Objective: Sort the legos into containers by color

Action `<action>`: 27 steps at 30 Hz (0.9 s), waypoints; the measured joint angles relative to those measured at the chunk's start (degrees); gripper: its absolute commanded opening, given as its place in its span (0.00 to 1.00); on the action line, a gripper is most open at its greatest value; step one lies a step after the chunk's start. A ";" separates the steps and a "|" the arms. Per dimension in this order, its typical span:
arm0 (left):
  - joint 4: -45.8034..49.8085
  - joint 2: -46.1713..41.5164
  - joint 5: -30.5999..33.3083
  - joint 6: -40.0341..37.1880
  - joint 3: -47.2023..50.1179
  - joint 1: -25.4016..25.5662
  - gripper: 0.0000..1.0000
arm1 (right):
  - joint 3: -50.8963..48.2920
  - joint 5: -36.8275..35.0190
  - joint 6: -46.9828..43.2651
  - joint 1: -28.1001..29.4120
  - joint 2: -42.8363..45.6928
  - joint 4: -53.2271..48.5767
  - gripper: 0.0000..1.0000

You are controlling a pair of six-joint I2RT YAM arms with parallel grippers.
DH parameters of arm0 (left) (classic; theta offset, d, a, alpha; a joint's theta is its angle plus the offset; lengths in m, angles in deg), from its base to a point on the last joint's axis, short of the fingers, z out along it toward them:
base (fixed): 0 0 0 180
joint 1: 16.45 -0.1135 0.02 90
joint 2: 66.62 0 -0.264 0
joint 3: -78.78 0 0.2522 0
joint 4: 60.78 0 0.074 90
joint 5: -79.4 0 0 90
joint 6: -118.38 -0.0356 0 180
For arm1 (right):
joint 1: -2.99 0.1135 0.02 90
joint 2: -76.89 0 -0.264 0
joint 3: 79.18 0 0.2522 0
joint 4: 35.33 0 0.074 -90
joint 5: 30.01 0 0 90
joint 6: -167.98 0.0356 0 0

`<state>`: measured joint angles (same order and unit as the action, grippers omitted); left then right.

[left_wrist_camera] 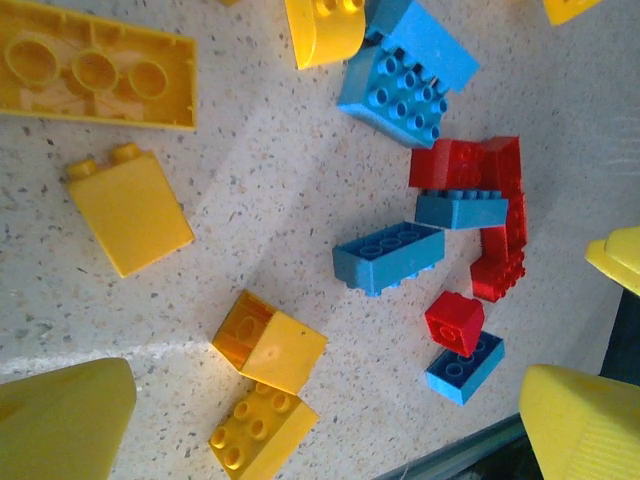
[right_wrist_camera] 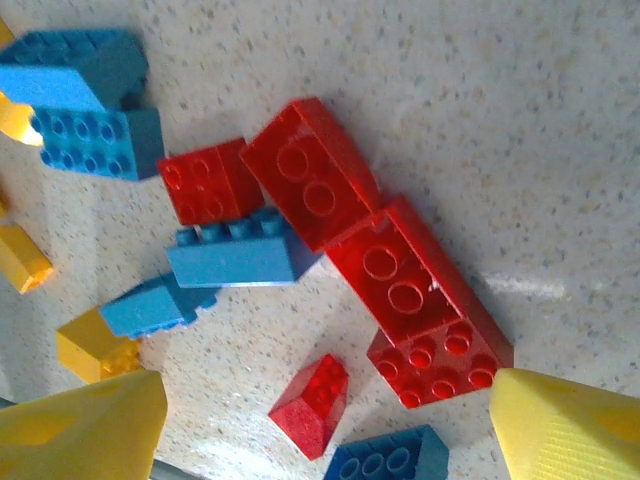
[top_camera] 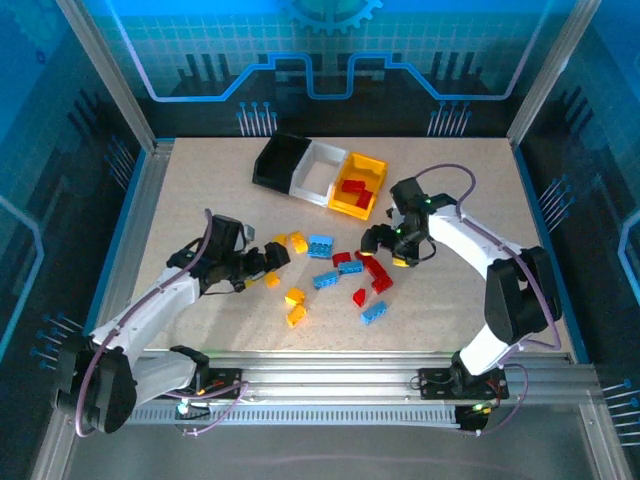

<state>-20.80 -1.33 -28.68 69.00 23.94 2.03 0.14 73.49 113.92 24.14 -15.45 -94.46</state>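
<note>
Yellow, blue and red legos (top_camera: pixel 326 279) lie scattered mid-table. The containers stand in a row at the back: black (top_camera: pixel 270 172), white (top_camera: pixel 308 191), and yellow-orange (top_camera: pixel 352 208) with red bricks inside. My left gripper (top_camera: pixel 272 258) is open at the pile's left edge. In its wrist view, two yellow bricks (left_wrist_camera: pixel 268 342) lie ahead of the left gripper (left_wrist_camera: pixel 320 435). My right gripper (top_camera: pixel 378 240) hovers open over the red bricks. A small red sloped brick (right_wrist_camera: pixel 312 405) lies between the fingers of the right gripper (right_wrist_camera: pixel 325 440), untouched, and a red studded brick (right_wrist_camera: pixel 440 360) sits by the right fingertip (right_wrist_camera: pixel 570 430).
Aluminium rails (top_camera: pixel 330 375) border the table's near edge, close to a blue brick (top_camera: pixel 374 312). Frame posts stand at the back corners. Bare tabletop (top_camera: pixel 200 190) stretches along the left side and in front of the bins.
</note>
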 measured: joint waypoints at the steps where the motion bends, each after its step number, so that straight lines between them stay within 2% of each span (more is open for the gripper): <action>1: 0.00 0.20 0.00 0.00 0.00 0.35 0.99 | -0.66 -0.02 0.00 0.28 0.28 -0.07 0.86; 10: 0.09 1.07 0.48 -0.22 0.00 4.63 0.99 | -6.56 -1.09 1.11 3.17 1.86 0.00 0.86; 19: -0.52 3.02 0.90 -0.22 0.42 7.87 0.99 | -9.97 -1.49 2.80 3.65 2.80 0.02 0.86; 27: -0.24 9.55 1.49 -2.78 -4.48 11.39 0.99 | -16.02 -2.82 5.27 3.69 9.42 0.20 0.87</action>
<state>-21.04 8.23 -27.20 66.23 19.46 13.42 -15.88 70.67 119.19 27.83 -6.03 -94.26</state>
